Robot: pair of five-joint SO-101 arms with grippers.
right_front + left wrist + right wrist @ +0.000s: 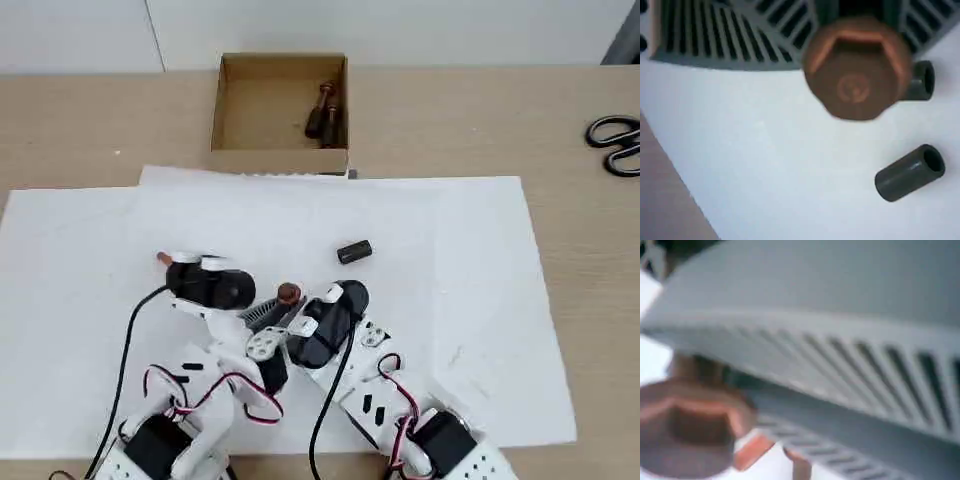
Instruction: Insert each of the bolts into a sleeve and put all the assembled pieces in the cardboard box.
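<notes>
A: Count for you?
B: More than one loose bolt [289, 293] with a copper hex head. Two dark sleeves on the white paper [480, 300]: first sleeve [910, 172] and second sleeve [920, 80], seen past one bolt head. Approx. two assembled pieces [324, 112] in the cardboard box [240, 110] at the desk's far edge.
A: Around it?
B: Scissors [615, 145] at the desk's right edge. Both arms crowd the paper's near middle.
A: Pincers?
B: Your left gripper [272, 312] clamps one bolt btwn ribbed jaws, both sleeves apart from it. Right gripper [303, 320] is just beside it; wide or narrow, can't tell.
</notes>
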